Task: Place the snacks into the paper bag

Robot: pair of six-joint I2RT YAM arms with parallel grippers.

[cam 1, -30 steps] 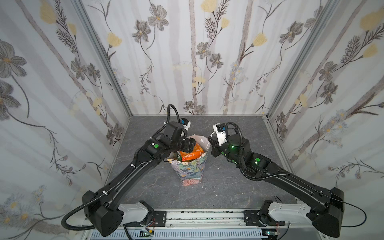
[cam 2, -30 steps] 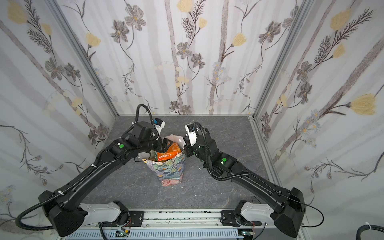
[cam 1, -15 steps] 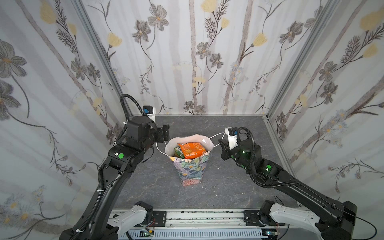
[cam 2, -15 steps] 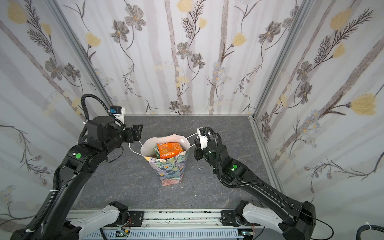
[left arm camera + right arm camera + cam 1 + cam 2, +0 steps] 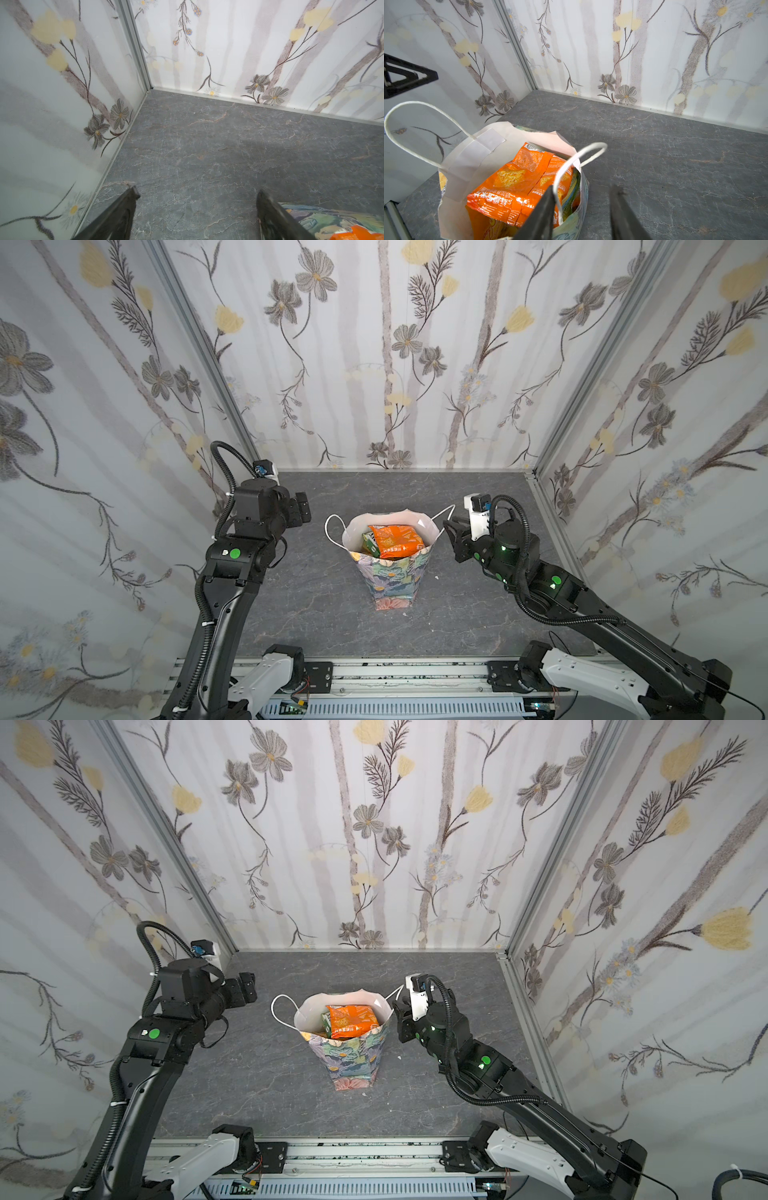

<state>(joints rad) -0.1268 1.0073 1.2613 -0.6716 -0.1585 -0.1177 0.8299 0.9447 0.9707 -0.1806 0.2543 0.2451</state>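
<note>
1. Inside the upright paper bag [image 5: 395, 585], centre of both top views: orange snacks [image 5: 392, 541].
2. Just right of the bag: right gripper [image 5: 583, 188], jaws spread, nothing clamped, cord handle [image 5: 579, 153] beside one finger.
3. Centre-left, apart from the bag: left gripper [image 5: 197, 192], jaws wide, empty.

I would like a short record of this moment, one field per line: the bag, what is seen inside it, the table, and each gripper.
bag: paper bag upright at mid-table, mouth open
contents seen: orange packet on top, green packet beside it; anything deeper is hidden
table: grey table, no loose snack in view
left gripper: open, empty, apart from the bag
right gripper: open, empty, close to the bag's cord handle; the cord runs past one finger, not pinched
</note>
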